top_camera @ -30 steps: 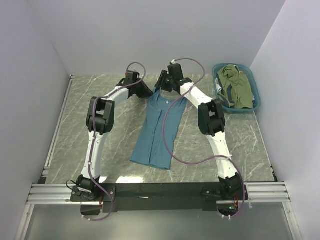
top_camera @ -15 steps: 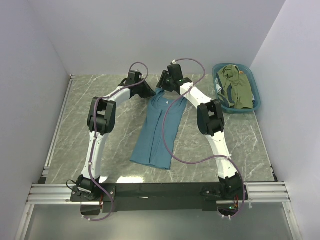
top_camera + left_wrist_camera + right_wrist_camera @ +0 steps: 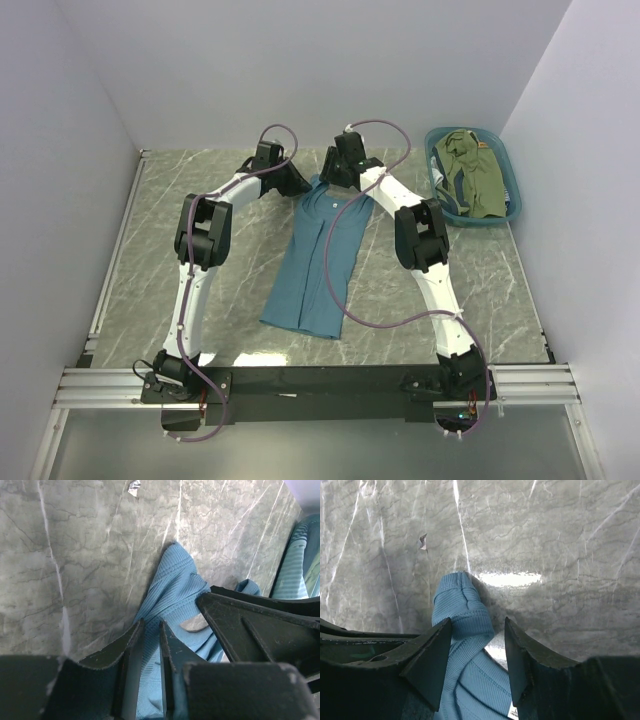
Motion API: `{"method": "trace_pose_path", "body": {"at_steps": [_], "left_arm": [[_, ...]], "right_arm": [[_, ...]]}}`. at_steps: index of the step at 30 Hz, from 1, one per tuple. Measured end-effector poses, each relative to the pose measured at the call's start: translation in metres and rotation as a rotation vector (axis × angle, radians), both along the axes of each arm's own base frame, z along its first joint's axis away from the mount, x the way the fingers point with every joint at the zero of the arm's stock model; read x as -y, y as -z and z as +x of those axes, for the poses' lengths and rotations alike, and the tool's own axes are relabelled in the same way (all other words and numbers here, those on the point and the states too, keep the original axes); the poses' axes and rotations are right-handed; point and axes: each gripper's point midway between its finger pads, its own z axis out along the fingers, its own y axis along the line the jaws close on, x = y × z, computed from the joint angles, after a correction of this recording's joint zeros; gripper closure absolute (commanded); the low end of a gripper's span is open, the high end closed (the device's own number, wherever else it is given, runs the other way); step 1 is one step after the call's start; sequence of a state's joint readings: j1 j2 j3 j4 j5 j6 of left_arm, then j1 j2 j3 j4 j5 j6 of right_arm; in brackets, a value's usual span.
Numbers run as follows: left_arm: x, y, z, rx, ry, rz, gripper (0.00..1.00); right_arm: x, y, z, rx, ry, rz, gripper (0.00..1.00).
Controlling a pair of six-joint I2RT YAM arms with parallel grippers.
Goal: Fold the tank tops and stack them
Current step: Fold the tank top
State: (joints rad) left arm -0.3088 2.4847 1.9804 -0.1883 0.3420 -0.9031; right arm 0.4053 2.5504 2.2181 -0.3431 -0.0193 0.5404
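A teal-blue tank top (image 3: pixel 312 262) lies lengthwise on the marble table, its shoulder straps at the far end. My left gripper (image 3: pixel 298 183) is down at the left strap; in the left wrist view its jaws (image 3: pixel 150 626) stand narrow with ribbed blue cloth (image 3: pixel 175 585) pinched between them. My right gripper (image 3: pixel 333 180) sits at the left strap too. In the right wrist view the jaws (image 3: pixel 477 621) stand wide around the twisted strap (image 3: pixel 460 600), with a gap at the right finger. An olive-green tank top (image 3: pixel 480 175) and a darker striped one (image 3: pixel 452 192) lie in the basket.
The teal plastic basket (image 3: pixel 514 190) stands at the back right by the wall. The right arm's purple cable (image 3: pixel 334 275) hangs across the teal top. White walls close in the table on three sides. A metal rail (image 3: pixel 120 240) runs along the left edge.
Both grippers have shifted slightly at the far end of the teal top; the left one edged right toward the strap. The top lies as before.
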Motion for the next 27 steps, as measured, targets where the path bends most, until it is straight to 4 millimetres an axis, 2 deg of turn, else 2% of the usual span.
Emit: {"method": "trace_pose_path", "body": {"at_steps": [4, 11, 21, 27], "left_arm": [[0.000, 0.000, 0.000, 0.000, 0.002, -0.001, 0.75], [0.003, -0.003, -0.002, 0.003, 0.021, -0.006, 0.72], [0.008, -0.025, 0.006, 0.051, 0.046, -0.021, 0.72], [0.010, -0.028, 0.006, 0.054, 0.056, -0.030, 0.71]], "right_arm": [[-0.001, -0.001, -0.001, -0.004, -0.005, 0.004, 0.48], [-0.009, -0.013, 0.000, 0.001, -0.026, 0.045, 0.64], [-0.011, -0.007, -0.004, -0.028, -0.036, 0.064, 0.55], [-0.009, -0.005, -0.005, -0.039, -0.034, 0.059, 0.60]]}}
